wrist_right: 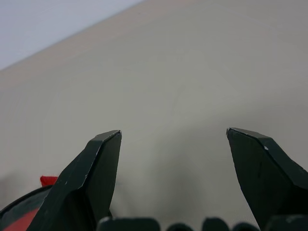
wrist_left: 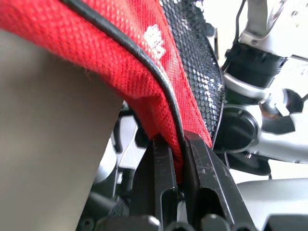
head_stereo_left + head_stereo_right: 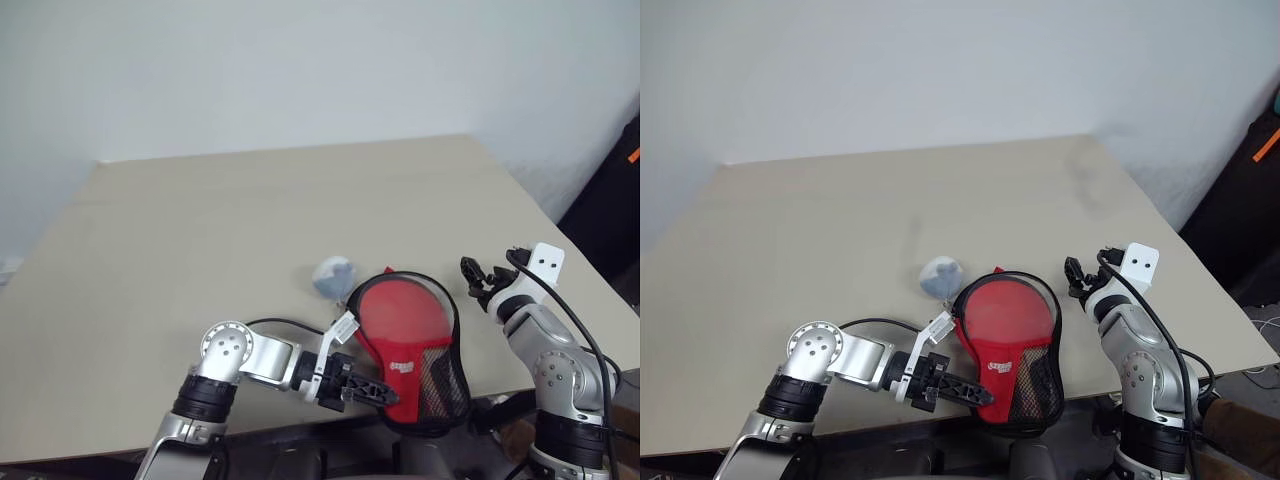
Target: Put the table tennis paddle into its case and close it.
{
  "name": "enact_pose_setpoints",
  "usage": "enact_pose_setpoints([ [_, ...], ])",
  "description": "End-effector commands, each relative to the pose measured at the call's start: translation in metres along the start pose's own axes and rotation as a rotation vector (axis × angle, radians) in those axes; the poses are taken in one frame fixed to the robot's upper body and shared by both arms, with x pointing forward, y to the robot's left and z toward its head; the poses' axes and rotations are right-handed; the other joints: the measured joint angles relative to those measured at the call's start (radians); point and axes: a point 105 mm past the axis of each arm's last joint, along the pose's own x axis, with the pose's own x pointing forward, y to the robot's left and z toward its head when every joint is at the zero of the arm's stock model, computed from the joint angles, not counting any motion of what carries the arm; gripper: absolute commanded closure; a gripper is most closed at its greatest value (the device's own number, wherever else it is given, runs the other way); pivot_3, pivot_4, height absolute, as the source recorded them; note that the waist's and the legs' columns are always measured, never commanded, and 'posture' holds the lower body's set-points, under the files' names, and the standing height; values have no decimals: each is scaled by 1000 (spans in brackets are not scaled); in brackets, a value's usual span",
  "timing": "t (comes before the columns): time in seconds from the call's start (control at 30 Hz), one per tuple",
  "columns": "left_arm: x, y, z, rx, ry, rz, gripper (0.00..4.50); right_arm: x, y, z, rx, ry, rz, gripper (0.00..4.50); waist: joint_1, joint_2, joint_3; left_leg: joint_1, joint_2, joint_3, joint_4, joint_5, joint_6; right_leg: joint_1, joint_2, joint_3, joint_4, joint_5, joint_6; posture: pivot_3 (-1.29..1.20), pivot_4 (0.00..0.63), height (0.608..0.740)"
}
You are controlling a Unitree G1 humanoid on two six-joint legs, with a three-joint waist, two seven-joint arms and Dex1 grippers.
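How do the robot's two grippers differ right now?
The left gripper is shut, pinching the red fabric edge of the case; the right gripper is open and holds nothing. The left gripper sits at the near table edge pointing sideways toward the case, while the right gripper hovers beside the case, pointing forward over the bare tabletop. Both have two black fingers.

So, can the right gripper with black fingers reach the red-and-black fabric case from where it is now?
Probably yes. The right gripper stands open just beside the red-and-black fabric case, with bare table between them. The left gripper pinches the case's opposite edge.
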Motion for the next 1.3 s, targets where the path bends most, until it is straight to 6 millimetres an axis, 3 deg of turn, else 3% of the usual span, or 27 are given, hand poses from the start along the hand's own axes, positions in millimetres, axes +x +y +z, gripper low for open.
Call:
enact_pose_setpoints([
  [0.03,-3,-10,6,24,-25,-36,4492,-1,8,14,-15,-55,26,695,0,0,0,0,0,0,0,0,0,0,0,0,0,0,0,0,0,740],
  [0.3,-3,-9,8,-6,-22,-35,4492,1,7,14,-46,-55,21,695,0,0,0,0,0,0,0,0,0,0,0,0,0,0,0,0,0,740],
  [0.53,-4,4,21,-43,-79,67,4492,1,6,14,-45,-57,17,695,0,0,0,0,0,0,0,0,0,0,0,0,0,0,0,0,0,740],
  [1.0,6,5,40,-134,-135,45,4492,3,8,13,-53,-57,24,695,1,0,0,-1,0,0,0,0,0,0,0,0,-1,0,-1,0,0,740],
  [1.13,-26,13,16,-165,-160,50,4492,2,8,13,-55,-57,24,695,-9,0,0,0,1,1,-2,0,0,-2,1,1,0,0,-1,0,0,740],
  [1.3,-31,12,10,-154,-155,49,4492,2,8,12,-57,-53,24,695,3,0,0,-2,1,2,-2,0,-1,-4,1,3,0,-1,-2,0,0,740],
])
